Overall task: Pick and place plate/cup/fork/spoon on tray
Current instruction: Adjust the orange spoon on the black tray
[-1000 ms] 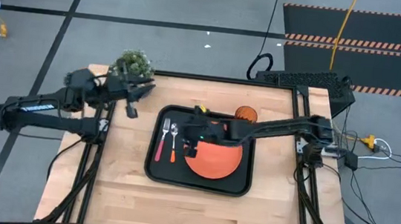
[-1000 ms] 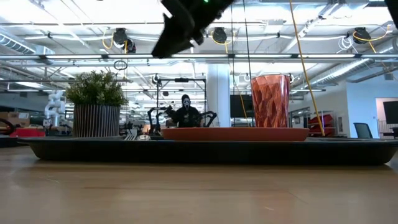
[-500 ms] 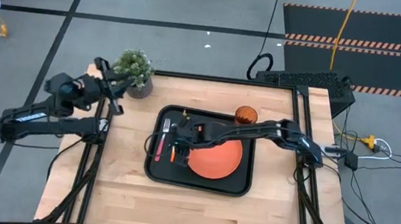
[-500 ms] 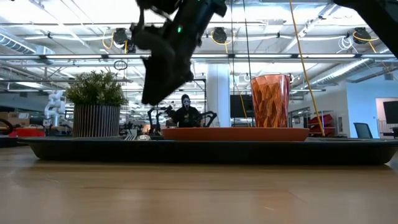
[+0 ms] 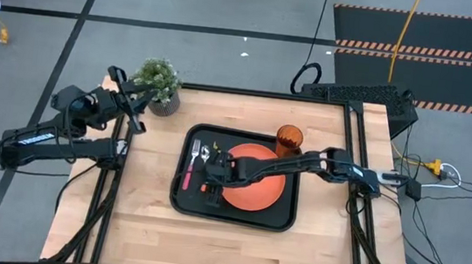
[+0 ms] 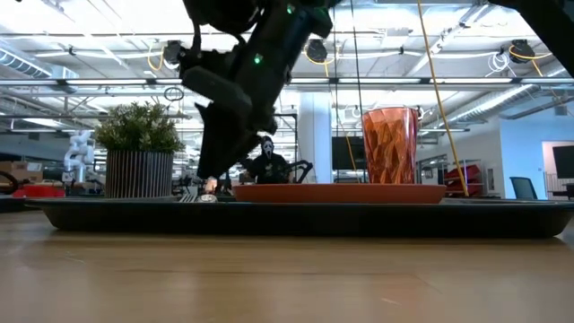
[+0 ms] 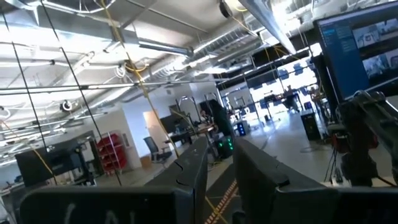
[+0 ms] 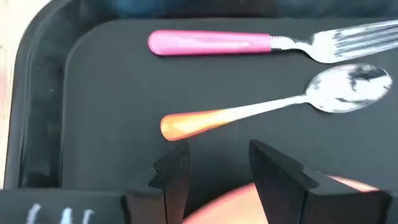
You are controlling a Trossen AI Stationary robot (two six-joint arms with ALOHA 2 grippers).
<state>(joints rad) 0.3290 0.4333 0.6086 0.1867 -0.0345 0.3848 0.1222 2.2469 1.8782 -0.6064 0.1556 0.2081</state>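
Note:
The black tray (image 5: pixel 284 214) lies mid-table. On it the orange plate (image 5: pixel 259 180) sits on the right half, and the pink-handled fork (image 8: pixel 211 42) and orange-handled spoon (image 8: pixel 193 122) lie side by side on the left half. The amber cup (image 5: pixel 289 138) stands upright at the tray's far right corner. My right gripper (image 8: pixel 217 165) is open, pointing steeply down just above the tray floor. Its fingertips stand beside the end of the spoon's handle, between spoon and plate. My left gripper (image 5: pixel 136 108) is open and raised at the table's far left, holding nothing.
A potted green plant (image 5: pixel 157 78) stands at the table's far left corner, close to my left gripper. Bare wooden table (image 5: pixel 232 250) stretches along the near side and to the left of the tray.
My right gripper has come down over the tray and gone toward the table's near side, tipping more steeply downward, from above the plate to just beside the spoon's handle. My left gripper has drawn back toward the table's left edge and tilted upward. The tableware has not moved.

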